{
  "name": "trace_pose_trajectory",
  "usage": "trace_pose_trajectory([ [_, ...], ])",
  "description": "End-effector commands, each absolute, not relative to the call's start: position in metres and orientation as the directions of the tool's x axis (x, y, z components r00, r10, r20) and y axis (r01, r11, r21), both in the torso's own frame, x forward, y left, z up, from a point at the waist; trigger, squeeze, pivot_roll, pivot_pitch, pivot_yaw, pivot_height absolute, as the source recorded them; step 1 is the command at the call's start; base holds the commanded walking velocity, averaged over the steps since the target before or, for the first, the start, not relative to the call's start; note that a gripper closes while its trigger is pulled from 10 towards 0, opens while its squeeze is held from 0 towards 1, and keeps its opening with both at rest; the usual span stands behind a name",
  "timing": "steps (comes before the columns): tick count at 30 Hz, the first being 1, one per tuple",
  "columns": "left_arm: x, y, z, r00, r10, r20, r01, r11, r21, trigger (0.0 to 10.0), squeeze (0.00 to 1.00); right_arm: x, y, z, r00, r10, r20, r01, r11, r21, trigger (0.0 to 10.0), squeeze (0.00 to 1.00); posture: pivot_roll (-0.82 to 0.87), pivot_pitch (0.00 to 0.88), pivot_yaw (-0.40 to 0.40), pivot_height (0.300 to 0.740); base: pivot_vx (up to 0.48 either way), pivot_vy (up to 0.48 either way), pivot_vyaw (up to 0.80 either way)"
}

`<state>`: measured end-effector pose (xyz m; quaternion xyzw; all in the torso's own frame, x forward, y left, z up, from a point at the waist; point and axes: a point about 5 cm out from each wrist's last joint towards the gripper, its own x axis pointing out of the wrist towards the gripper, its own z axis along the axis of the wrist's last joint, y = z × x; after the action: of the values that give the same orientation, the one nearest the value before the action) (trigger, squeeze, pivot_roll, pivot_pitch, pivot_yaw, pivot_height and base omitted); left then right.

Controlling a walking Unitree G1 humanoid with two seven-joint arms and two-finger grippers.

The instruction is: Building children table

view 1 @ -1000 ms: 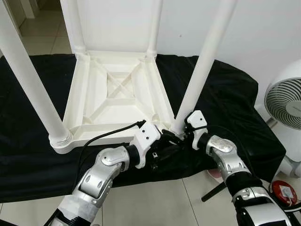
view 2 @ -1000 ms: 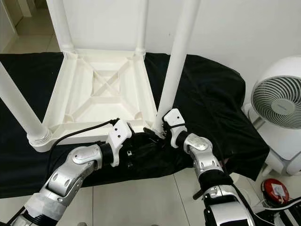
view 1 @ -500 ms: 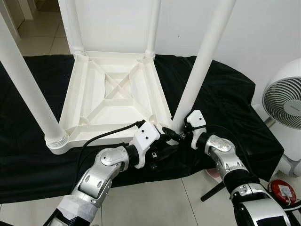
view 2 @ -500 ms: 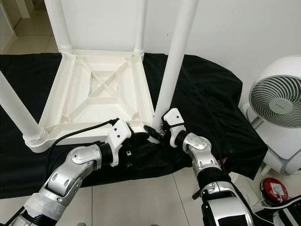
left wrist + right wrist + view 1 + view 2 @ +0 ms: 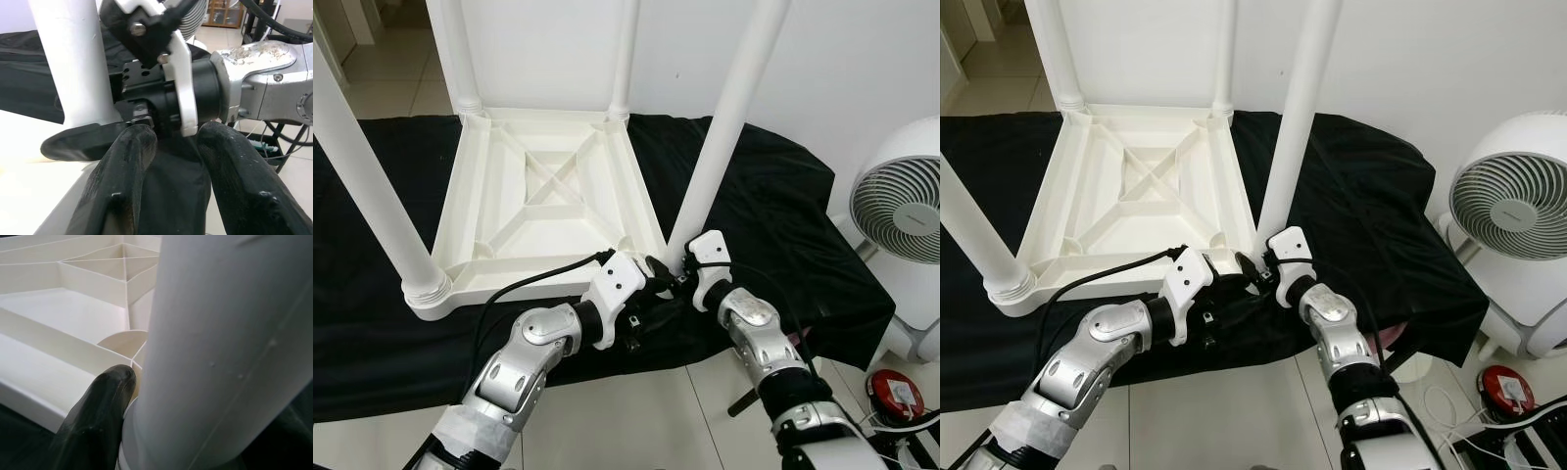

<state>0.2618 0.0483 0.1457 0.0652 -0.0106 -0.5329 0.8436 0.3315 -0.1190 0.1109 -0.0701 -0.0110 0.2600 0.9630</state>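
A white plastic children's table (image 5: 460, 211) lies upside down on a black cloth (image 5: 773, 215), its legs pointing up. My right gripper (image 5: 675, 277) is at the base of the near right leg (image 5: 720, 127). In the right wrist view one black finger (image 5: 98, 416) presses on that leg (image 5: 220, 347), while the other finger is hidden behind it. My left gripper (image 5: 654, 279) sits just left of the same corner. Its two fingers (image 5: 122, 186) stand open over the cloth with nothing between them, pointing at the right wrist (image 5: 195, 93).
A white fan (image 5: 901, 211) stands on the floor at the right, with a red round object (image 5: 891, 392) and cables below it. The near left leg (image 5: 362, 166) rises at the left, and the far legs (image 5: 626, 49) stand by the white wall. Tiled floor lies in front of the cloth.
The camera has shifted slightly. My right forearm has swung left, bringing its wrist closer to the base of the near right leg. The left arm has barely moved.
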Motion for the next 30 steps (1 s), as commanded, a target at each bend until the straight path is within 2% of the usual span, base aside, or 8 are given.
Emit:
trace_pose_trajectory([
  [1, 0.263, 0.047, 0.15, 0.433, -0.901, -0.036, 0.896, 0.426, 0.128, 10.0, 0.0, 0.329, -0.112, 0.106, 0.92, 0.391, -0.035, -0.393, 0.916, -0.077, 10.0, 0.0, -0.05, 0.0, -0.082, 0.74, 0.0, 0.0, 0.0],
  [8, 0.263, 0.045, 0.151, 0.425, -0.905, -0.032, 0.899, 0.418, 0.131, 10.0, 0.0, 0.325, -0.099, 0.102, 0.991, 0.125, -0.047, -0.126, 0.992, 0.0, 10.0, 0.0, -0.05, 0.0, -0.086, 0.74, 0.0, 0.0, 0.0],
  [17, 0.263, 0.044, 0.151, 0.425, -0.905, -0.028, 0.899, 0.418, 0.129, 10.0, 0.0, 0.321, -0.089, 0.112, 0.973, 0.229, 0.005, -0.229, 0.972, 0.055, 10.0, 0.0, -0.05, 0.0, -0.09, 0.74, 0.0, 0.0, 0.0],
  [18, 0.262, 0.044, 0.15, 0.424, -0.905, -0.029, 0.9, 0.417, 0.128, 10.0, 0.0, 0.321, -0.091, 0.113, 0.973, 0.23, 0.007, -0.23, 0.972, 0.052, 10.0, 0.92, -0.05, 0.0, -0.091, 0.74, 0.0, 0.0, 0.0],
  [19, 0.262, 0.044, 0.15, 0.424, -0.905, -0.029, 0.9, 0.417, 0.129, 10.0, 0.0, 0.321, -0.092, 0.115, 0.971, 0.237, 0.018, -0.238, 0.97, 0.057, 10.0, 0.92, -0.05, 0.0, -0.093, 0.74, 0.0, 0.0, 0.0],
  [20, 0.263, 0.044, 0.151, 0.426, -0.904, -0.028, 0.898, 0.42, 0.129, 10.0, 0.0, 0.32, -0.09, 0.118, 0.959, 0.28, 0.034, -0.282, 0.957, 0.067, 10.0, 1.0, -0.05, 0.0, -0.093, 0.74, 0.0, 0.0, 0.0],
  [29, 0.263, 0.045, 0.151, 0.433, -0.901, -0.026, 0.895, 0.427, 0.128, 10.0, 0.0, 0.313, -0.095, 0.127, 0.906, 0.415, 0.09, -0.416, 0.909, 0.001, 10.0, 1.0, -0.05, 0.0, -0.095, 0.74, 0.0, 0.0, 0.0],
  [30, 0.263, 0.045, 0.151, 0.433, -0.901, -0.026, 0.895, 0.426, 0.129, 10.0, 0.0, 0.313, -0.1, 0.128, 0.878, 0.471, 0.087, -0.468, 0.882, -0.047, 10.0, 0.0, -0.05, 0.0, -0.092, 0.74, 0.0, 0.0, 0.0],
])
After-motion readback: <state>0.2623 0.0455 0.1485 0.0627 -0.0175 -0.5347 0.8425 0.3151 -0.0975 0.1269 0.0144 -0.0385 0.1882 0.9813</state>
